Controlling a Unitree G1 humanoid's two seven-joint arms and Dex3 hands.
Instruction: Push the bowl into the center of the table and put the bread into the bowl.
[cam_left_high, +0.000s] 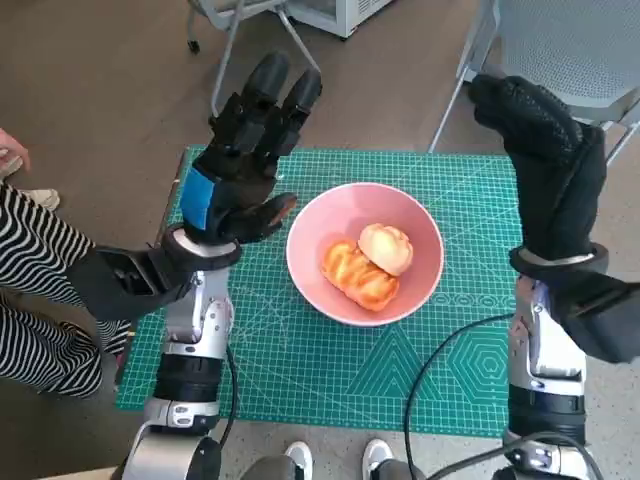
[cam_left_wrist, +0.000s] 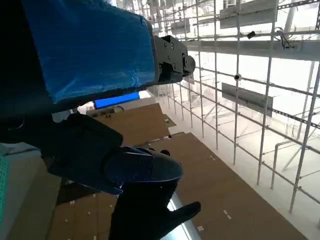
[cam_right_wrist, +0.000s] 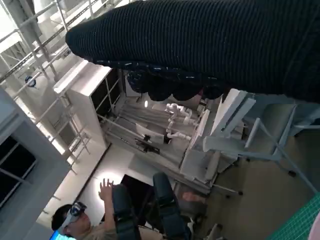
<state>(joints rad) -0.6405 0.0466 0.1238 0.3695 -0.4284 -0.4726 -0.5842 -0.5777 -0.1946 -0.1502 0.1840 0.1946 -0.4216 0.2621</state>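
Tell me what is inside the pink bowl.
The pink bowl holds two pieces of bread: a longer orange-brown one and a paler round one overlapping it. The bowl's bottom beneath them is covered.

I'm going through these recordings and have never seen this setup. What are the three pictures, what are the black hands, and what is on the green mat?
This is a humanoid robot at a small table. The head view looks steeply down from its head camera; its two pale forearms rise from below. The left hand is black with blue tape on its back; the right hand wears a black knitted glove. Both are raised above the table and hold nothing, and the left hand's fingers are spread.

On the green cutting mat stands a pink bowl near the middle, with two pieces of bread inside.

The other two pictures come from cameras behind each wrist. They point up and away, showing mostly the room; the right wrist view also catches a seated person.
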